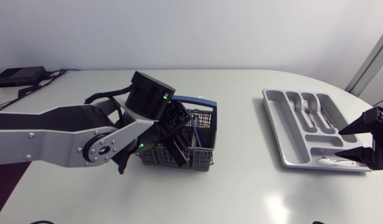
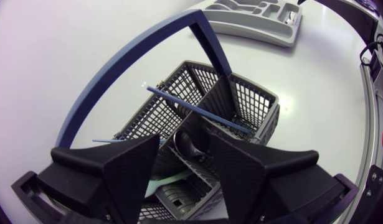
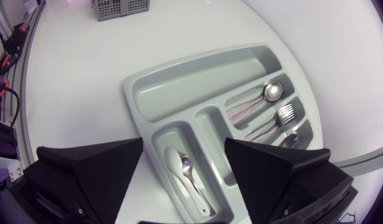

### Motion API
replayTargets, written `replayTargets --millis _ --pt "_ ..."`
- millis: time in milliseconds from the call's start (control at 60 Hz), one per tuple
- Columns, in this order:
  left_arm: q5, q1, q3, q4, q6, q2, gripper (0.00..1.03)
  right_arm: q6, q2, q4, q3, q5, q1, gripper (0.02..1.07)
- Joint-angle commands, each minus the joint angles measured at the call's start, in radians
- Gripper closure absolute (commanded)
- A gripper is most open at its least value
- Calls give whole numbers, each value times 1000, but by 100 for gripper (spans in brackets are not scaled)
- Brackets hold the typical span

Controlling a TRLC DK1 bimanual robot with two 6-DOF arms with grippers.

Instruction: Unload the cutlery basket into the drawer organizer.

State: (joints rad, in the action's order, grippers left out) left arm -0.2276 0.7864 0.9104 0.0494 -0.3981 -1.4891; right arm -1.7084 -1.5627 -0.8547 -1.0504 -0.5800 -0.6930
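Hovering with both grippers spread

The left gripper (image 2: 184,142) stands open right over the grey cutlery basket (image 2: 250,102), a blue stick (image 2: 197,109) just ahead. The right gripper (image 3: 184,143) gapes above the drawer organizer (image 3: 197,87), small spoons (image 3: 174,160) beneath.

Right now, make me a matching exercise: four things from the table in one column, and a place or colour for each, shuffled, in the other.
Things:
1. left gripper
2. right gripper
3. handle
4. fork

Places and colours:
A. lying in an organizer slot
B. blue
C. open, over the basket
D. open, over the organizer

Pairs: 1-C, 2-D, 3-B, 4-A.
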Motion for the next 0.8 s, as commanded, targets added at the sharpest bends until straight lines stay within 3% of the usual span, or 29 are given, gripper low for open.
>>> replayTargets --millis 0,433,517,617,783 --pt "-19 -10 -36 -39 -35 -37 44 23 38 -27 53 -23 15 10" --pt "-45 -35 -47 -154 -53 -109 44 46 105 -46 156 -90 46 10" --pt "-45 -35 -44 -164 -53 -119 53 46 105 -41 165 -90 46 10" --pt "-45 -36 -38 -172 -51 -137 53 46 107 -38 176 -92 46 10" --pt "-38 -38 -31 -180 -50 -151 72 46 107 -32 191 -93 46 10"
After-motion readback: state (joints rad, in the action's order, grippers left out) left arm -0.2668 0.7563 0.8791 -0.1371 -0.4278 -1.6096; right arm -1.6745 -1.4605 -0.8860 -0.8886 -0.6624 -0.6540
